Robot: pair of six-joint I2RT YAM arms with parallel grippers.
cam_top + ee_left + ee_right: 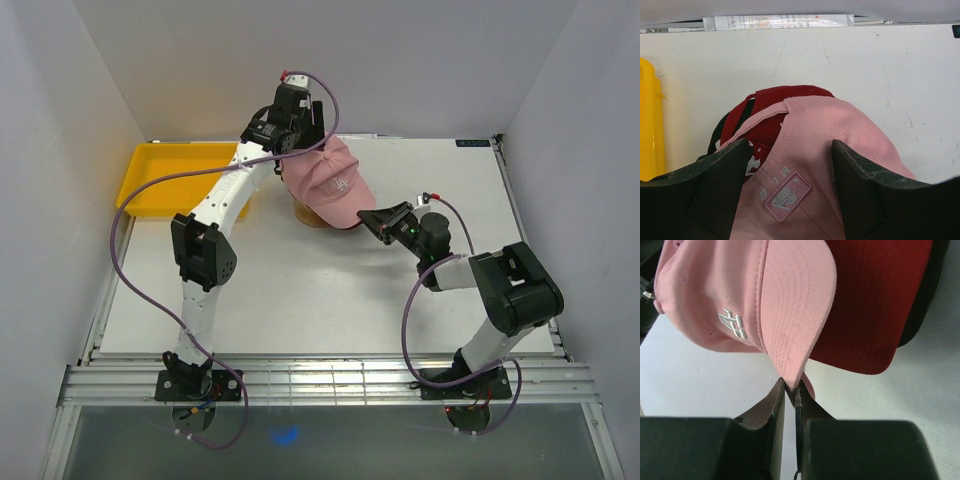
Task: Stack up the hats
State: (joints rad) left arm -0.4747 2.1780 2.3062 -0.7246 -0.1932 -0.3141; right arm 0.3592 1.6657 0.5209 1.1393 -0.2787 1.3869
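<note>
Pinching the stiff, curved brim of the pink hat (790, 305), my right gripper (789, 385) has its jaws shut tight on it. The soft pink hat sits on top of the red hat (865, 305) and a black hat (927, 300) on the table (300, 310), so I think I must line it up, then let go. Farther back, my left gripper (791, 145) has its jaws wide apart, one on each side of the crown.

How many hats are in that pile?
3 that I can see: the pink hat on top, a red hat right beneath it, a black hat under that. More may be hidden below.
</note>
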